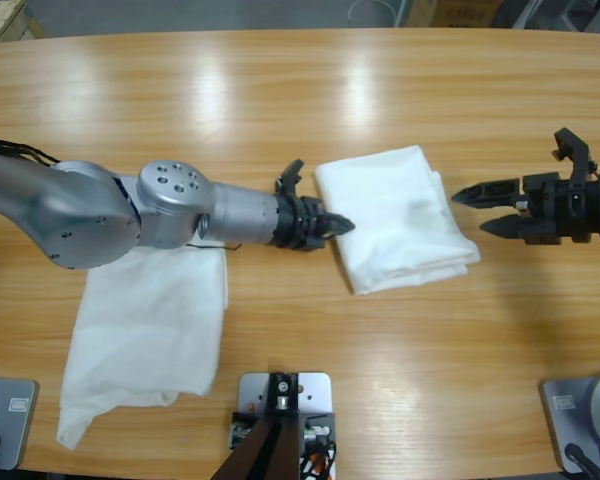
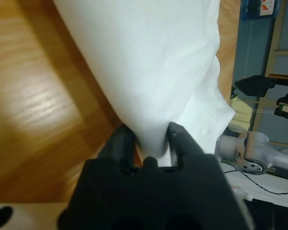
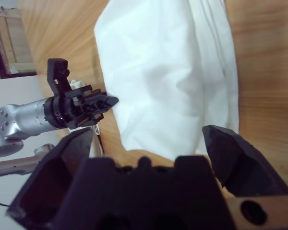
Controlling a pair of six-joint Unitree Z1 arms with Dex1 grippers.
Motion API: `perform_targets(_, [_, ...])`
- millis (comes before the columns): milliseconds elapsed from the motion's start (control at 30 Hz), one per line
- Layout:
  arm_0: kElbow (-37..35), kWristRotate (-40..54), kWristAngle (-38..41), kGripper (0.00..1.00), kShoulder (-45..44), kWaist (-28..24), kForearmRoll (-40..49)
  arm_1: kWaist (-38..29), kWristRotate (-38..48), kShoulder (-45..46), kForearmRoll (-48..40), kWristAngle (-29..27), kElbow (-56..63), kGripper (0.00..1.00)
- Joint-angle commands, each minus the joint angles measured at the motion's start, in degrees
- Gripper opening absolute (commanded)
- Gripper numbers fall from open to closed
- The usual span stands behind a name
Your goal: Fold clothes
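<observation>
Left gripper (image 2: 151,139) is clamped on the edge of the folded shirt (image 1: 395,215) mid-table, probably to drag or square it; right gripper (image 1: 477,210) waits spread just beside its far edge; second shirt (image 1: 145,335) lies unfolded, near edge.

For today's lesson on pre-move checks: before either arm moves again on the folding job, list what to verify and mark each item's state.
1. Left gripper pinching the folded shirt's edge: ok.
2. Right gripper open, clear of the cloth: ok.
3. Folded shirt fully on the table: ok.
4. Second shirt folded: not ok, lies loose under the left arm.
5. All layers held in the pinch: cannot tell.
</observation>
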State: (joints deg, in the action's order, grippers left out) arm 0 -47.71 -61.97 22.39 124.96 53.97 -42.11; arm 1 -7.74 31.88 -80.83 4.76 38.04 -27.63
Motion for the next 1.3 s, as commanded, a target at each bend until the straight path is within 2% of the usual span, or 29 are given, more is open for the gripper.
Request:
perform_targets(33, [3.0,5.9,0.73,0.0,2.13,-1.22,0.8,2.55,0.62,-5.97,-2.59,0.93,2.88,0.918])
perform_targets(267, [3.94,6.06,1.03,0.0,2.04,-2.15,0.75,4.58,0.99,-19.63,-12.6,-0.26,6.31,0.913])
perform_targets(500, [4.12,6.07,1.43,0.0,2.02,-2.82,0.89,4.4,1.32,-19.12,-13.98,2.55,7.75,0.893])
perform_targets(633, [4.12,6.07,1.43,0.0,2.04,-2.82,0.89,0.36,2.76,-19.58,-14.37,3.62,7.98,0.872])
perform_targets(733, [4.12,6.07,1.43,0.0,2.07,-2.82,0.89,-4.55,5.59,-23.09,-19.47,2.94,8.88,0.872])
perform_targets(1067, [4.14,5.99,1.52,0.0,2.05,-2.82,0.89,-8.49,10.52,-31.85,-31.67,2.74,9.19,0.866])
perform_targets(1100, [4.12,5.99,1.52,0.0,2.04,-2.85,0.89,-8.52,10.9,-32.18,-32.7,2.74,9.17,0.838])
perform_targets(1167, [4.12,5.99,1.52,0.0,2.13,-2.85,0.89,-8.52,11.18,-32.29,-33.57,2.83,9.26,0.619])
perform_targets(1200, [4.14,5.99,1.52,0.0,2.13,-2.85,0.89,-8.54,11.18,-32.29,-33.71,2.83,9.31,0.568])
perform_targets(1233, [4.14,5.99,1.52,0.0,2.13,-2.85,0.89,-8.57,11.18,-32.43,-34.57,2.87,9.77,0.562])
perform_targets(1300, [4.12,5.99,1.5,0.0,2.14,-2.84,0.82,-8.78,11.27,-33.18,-36.4,3.2,10.37,0.381])
